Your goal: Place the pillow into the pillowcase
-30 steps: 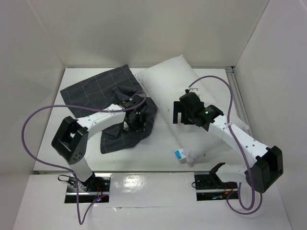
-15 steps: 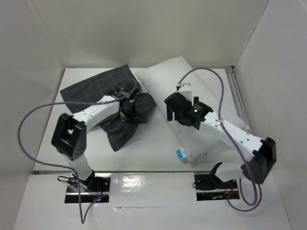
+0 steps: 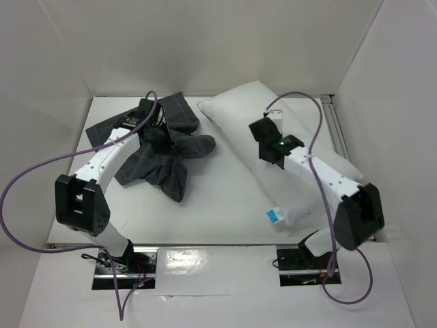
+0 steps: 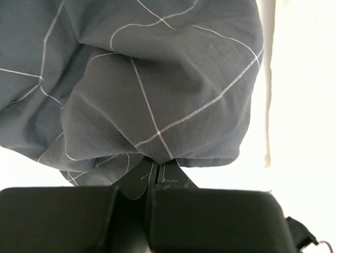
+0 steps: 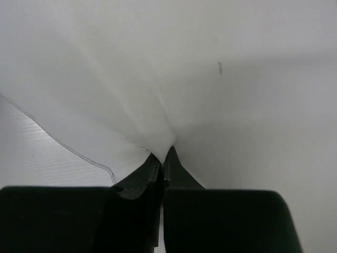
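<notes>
Pinches a gathered fold of the limp dark grey grid-checked fabric pillowcase [image 3: 153, 160] with the left fingers [image 4: 136, 182] pressed fully together, cloth fanning out from the tips. Holds that fold over the left half of the white desk [image 3: 218, 198], seemingly raised, with the rest draped and crumpled below. Probably aims to bring up an edge so the mouth can be opened; cannot tell whether the pinched part is the open hem. Clamps the right fingers [image 5: 142, 174] shut on a small tuck of the large plain white stuffed pillow [image 3: 235, 113], puckering the cover toward the tips. Finds the pillow lying diagonally on the right half of the desk, blue-and-white tag [image 3: 275, 215] at the near end, wholly outside the pillowcase and near it, apparently not touching. Judges insertion not yet begun. Needs the opening spread before steering a corner in. Risks slipping off such shallow pinches.
</notes>
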